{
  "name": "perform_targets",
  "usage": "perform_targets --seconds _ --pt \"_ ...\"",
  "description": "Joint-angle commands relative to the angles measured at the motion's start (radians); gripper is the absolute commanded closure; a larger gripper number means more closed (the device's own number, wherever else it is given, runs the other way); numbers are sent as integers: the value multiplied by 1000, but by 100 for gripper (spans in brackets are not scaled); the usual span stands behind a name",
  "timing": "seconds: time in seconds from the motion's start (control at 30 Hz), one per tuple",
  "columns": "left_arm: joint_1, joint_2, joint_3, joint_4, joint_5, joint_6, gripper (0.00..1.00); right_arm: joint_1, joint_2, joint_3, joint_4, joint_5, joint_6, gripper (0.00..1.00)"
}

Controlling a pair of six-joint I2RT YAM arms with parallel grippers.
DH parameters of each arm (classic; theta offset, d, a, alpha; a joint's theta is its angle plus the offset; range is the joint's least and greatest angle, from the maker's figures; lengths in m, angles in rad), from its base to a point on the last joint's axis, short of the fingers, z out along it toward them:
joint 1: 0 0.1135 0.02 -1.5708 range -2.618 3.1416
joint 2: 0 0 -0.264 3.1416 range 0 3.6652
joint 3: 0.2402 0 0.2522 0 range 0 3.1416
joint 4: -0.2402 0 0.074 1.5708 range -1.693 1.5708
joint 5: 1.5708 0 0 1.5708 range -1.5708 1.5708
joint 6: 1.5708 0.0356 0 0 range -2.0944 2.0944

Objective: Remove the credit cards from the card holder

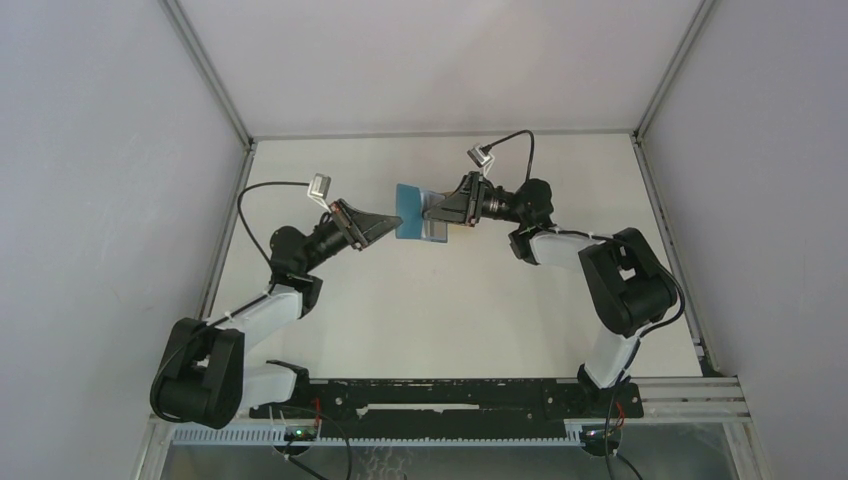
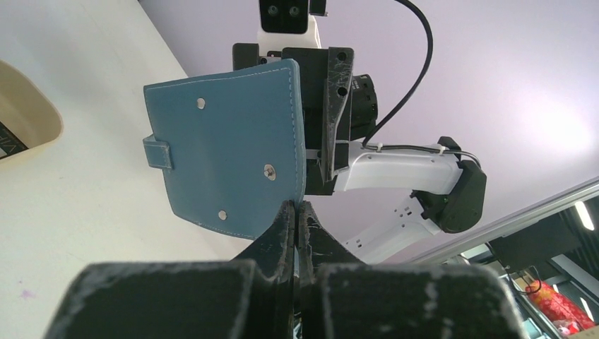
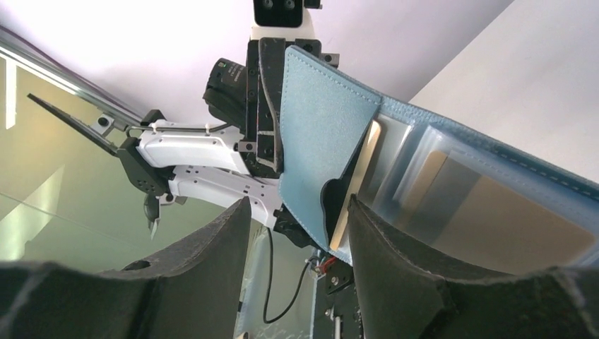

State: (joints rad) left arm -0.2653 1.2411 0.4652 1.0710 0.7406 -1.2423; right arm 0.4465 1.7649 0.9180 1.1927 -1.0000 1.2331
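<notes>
Table [image 1: 450, 300] spreads wide under them and the walls sit well back, so there's room to pull either way. Both arms meet mid-air over the far half. L gripper [image 2: 295, 215] is pinched tight on the lower edge of the card holder [image 2: 226, 155], holding it up off the table, opened out. R gripper [image 3: 297, 233] faces it from the other side, jaws apart, straddling the inner pocket flap and biting nothing. Reach-in step, I'd say; no card out yet. A pale credit card [image 3: 358, 180] edge pokes from that pocket, just beside R's finger. Next move prob needs R to close on that exposed edge only, not the flap, then slide it out while L holds firm. Tan tray [image 2: 25, 113] sits below R gripper. The tiny closure tab [image 2: 158, 153] hangs free at the outer edge.
</notes>
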Motion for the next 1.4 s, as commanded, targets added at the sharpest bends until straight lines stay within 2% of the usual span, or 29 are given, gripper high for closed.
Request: perform_targets --seconds 0.0,0.2,0.4,0.6,0.67,0.8,0.93,1.27,1.37 --pt "-2 -8 -19 81 25 -27 100 -4 11 54 50 20 0 40" --pt "-3 27 -19 133 25 -54 100 -5 27 79 66 11 19 50" --pt "-3 52 -20 148 26 -58 100 -12 28 90 89 6 43 64" --pt "-2 77 -26 155 28 -54 100 -21 25 99 104 0 63 82" --pt "-3 82 -27 158 29 -55 100 -24 26 99 102 -1 61 80" --pt "-3 80 -25 163 30 -55 100 -26 26 98 79 -7 47 66" --pt "-2 74 -23 164 31 -56 100 -27 20 97 15 -7 -1 56" --pt "-2 57 -19 162 31 -62 100 -2 -21 95 -257 4 -190 50" --pt "-2 53 -19 164 32 -61 100 3 -35 75 -278 13 -210 49"
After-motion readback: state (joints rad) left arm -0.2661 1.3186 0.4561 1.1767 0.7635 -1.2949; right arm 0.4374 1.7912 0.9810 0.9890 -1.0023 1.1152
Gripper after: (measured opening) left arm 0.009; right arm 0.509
